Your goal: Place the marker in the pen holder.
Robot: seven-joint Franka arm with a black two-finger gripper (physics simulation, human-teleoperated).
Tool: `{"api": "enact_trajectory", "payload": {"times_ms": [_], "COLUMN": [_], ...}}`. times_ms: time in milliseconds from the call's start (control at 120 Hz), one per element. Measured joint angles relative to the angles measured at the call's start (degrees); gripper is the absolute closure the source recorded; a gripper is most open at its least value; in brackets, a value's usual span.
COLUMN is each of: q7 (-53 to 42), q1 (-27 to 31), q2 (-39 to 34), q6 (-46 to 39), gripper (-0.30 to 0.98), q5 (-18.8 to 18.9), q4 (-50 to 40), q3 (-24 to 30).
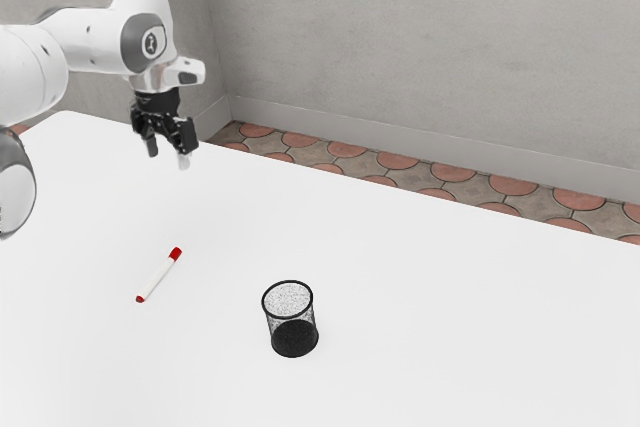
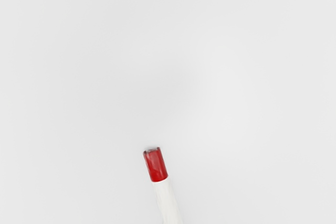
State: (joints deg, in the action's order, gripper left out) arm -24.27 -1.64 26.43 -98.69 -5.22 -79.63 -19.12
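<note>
Nearest to me is my own gripper (image 1: 170, 150), black and raised above the table, its two fingers standing spread with a plain gap between them; I am pinching nothing. Behind it my arm (image 1: 92, 39), white with grey joint covers, comes in from the exterior view's left. Below my hand lies the marker (image 1: 158, 276) — white along its barrel, red at both ends — flat on the table and apart from my fingers. The wrist view gives me one red end (image 2: 155, 165) of it close up, with the white barrel (image 2: 168, 200) running on from there to the picture's edge. In the exterior view it lies at a slant, its larger red end pointing up and toward the exterior view's right. Farther along the table, to the exterior view's right of the marker and well apart from it, stands the pen holder (image 1: 288, 317), a black mesh cup, upright, with its round mouth upward; the marker is outside it. Under both spreads the white table (image 1: 430, 327), and past its far edge I see a floor (image 1: 397, 161) of reddish tiles set in grey-brown — then a pale skirting board (image 1: 400, 137) and, farthest off, the grey wall (image 1: 400, 37).
</note>
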Motion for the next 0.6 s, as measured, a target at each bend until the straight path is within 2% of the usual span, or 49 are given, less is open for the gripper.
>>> {"api": "enact_trajectory", "payload": {"times_ms": [267,425,600], "q7": [1.75,2.28,0.44], "q1": [-1.41,-1.36,-0.95], "q2": [0.13,-4.78,-3.33], "q6": [-10.32,-18.58,-28.17], "gripper": [0.02,0.02,0.02], "q5": [-2.09,-2.12,-2.46], "q4": [-14.4,-28.78,-30.53], "q3": [0.22,0.07,0.09]}}
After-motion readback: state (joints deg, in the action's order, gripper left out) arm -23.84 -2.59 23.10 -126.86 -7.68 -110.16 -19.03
